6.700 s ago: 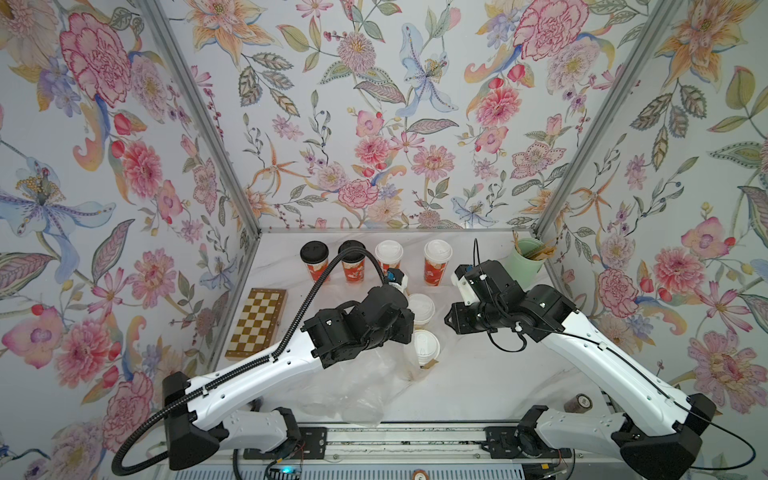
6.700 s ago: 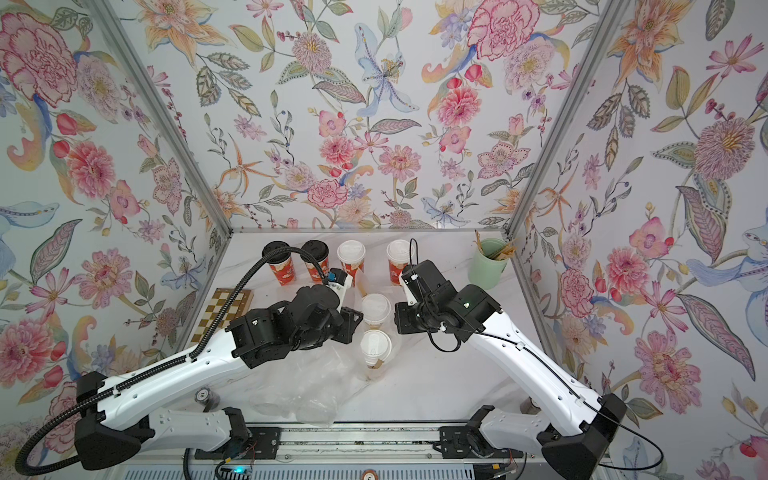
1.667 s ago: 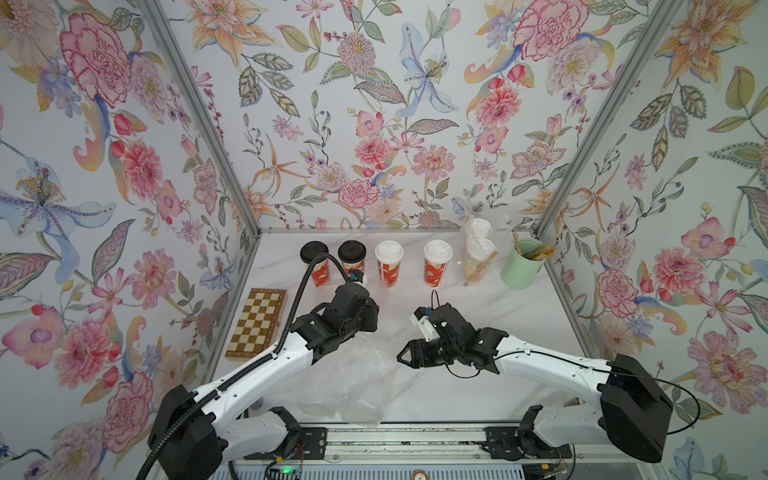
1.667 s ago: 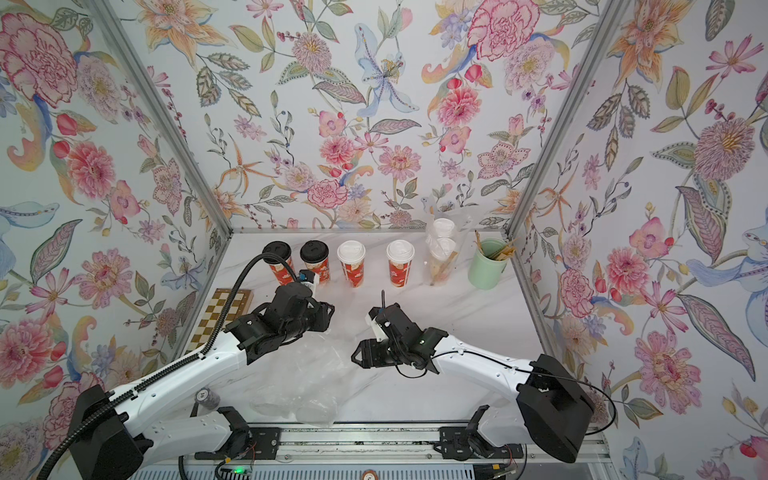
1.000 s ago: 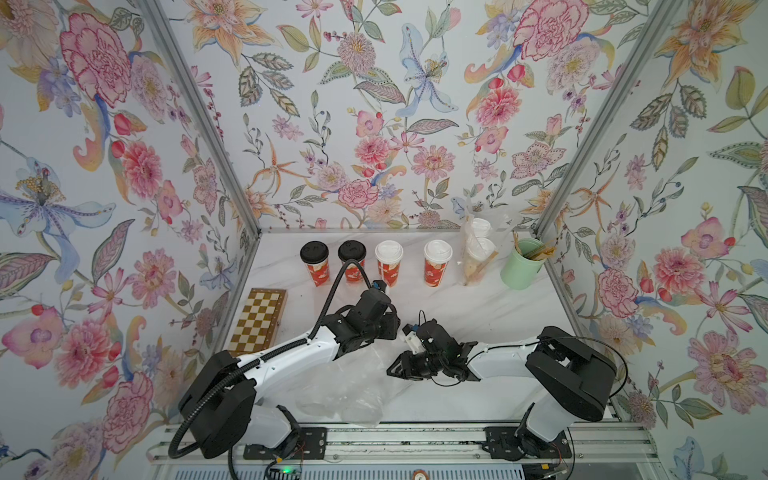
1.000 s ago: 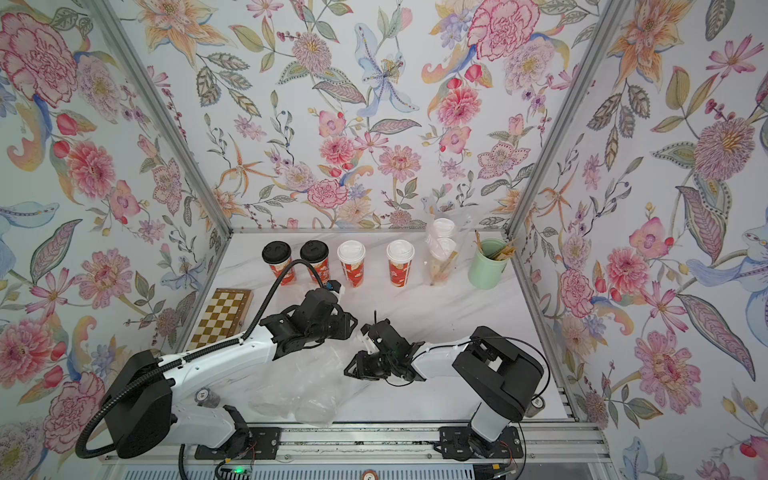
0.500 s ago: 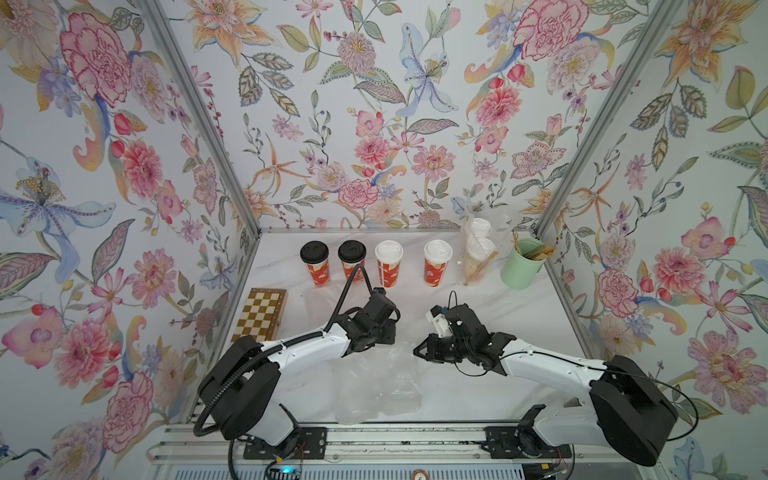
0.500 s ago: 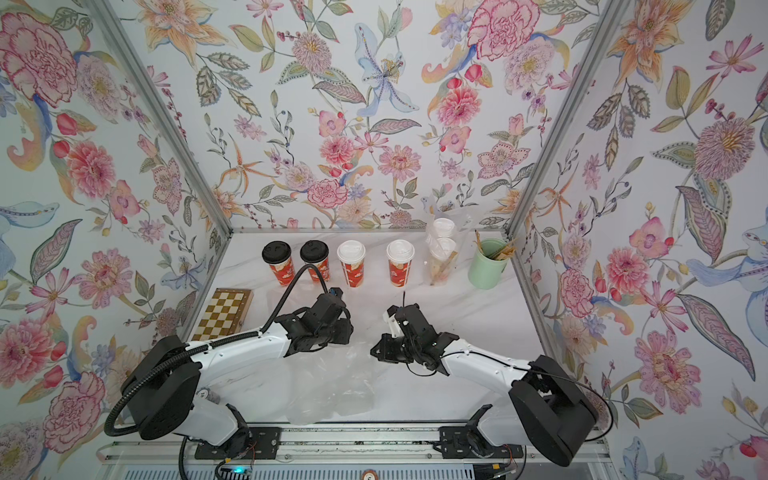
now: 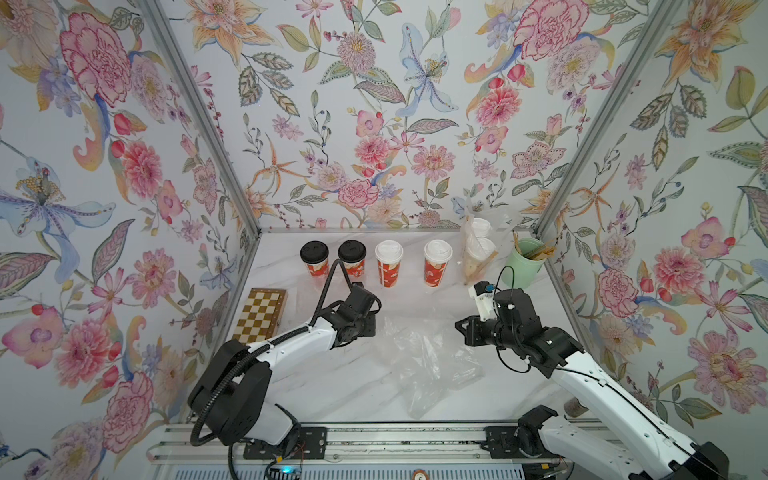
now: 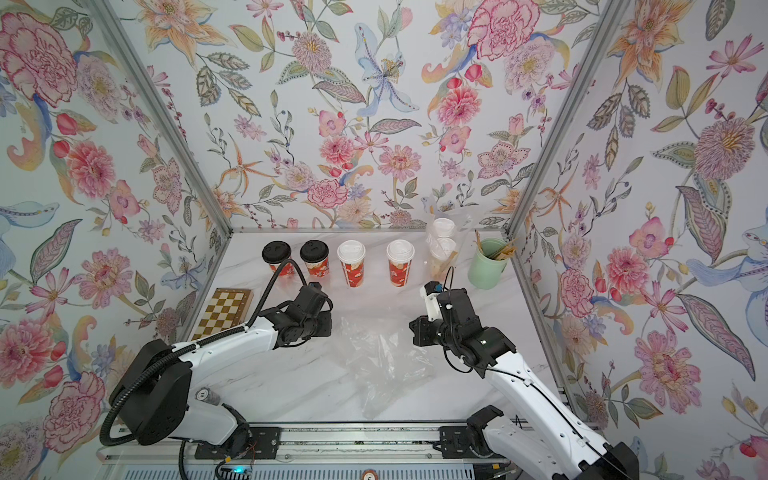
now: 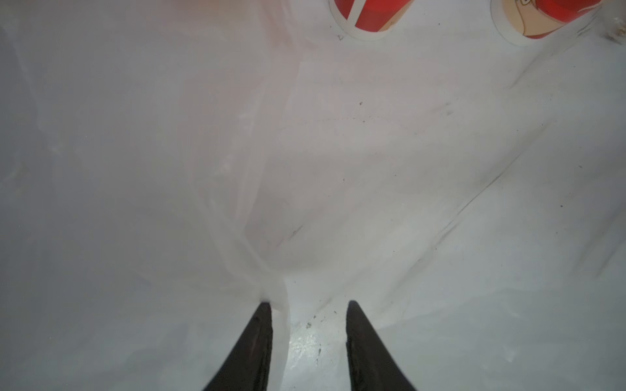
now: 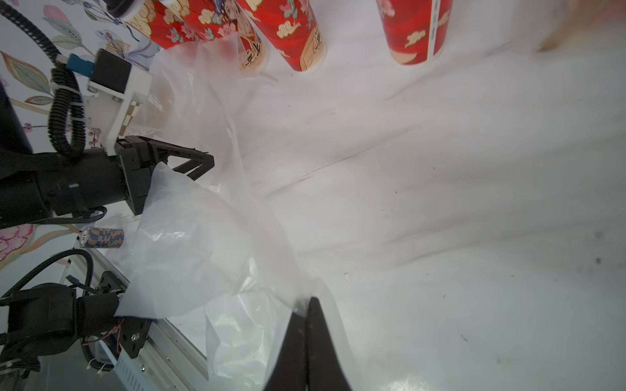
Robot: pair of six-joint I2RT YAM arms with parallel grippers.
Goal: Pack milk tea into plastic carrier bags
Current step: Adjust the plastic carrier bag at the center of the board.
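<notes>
On the marble table (image 9: 332, 374), a crumpled carrier bag (image 9: 428, 365) lies in the middle, nearer than the far row of four milk tea cups (image 9: 389, 266) and the packed bag (image 9: 478, 253) at far right, while the right gripper (image 12: 310, 299) pinches its right edge with fingers pressed together and the left gripper (image 11: 308, 303) has its fingers spread at its left edge.

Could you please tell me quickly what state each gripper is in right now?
Left gripper: open, carrier bag film beside one of its fingers, not pinched.
Right gripper: closed, pinching the carrier bag film.
</notes>
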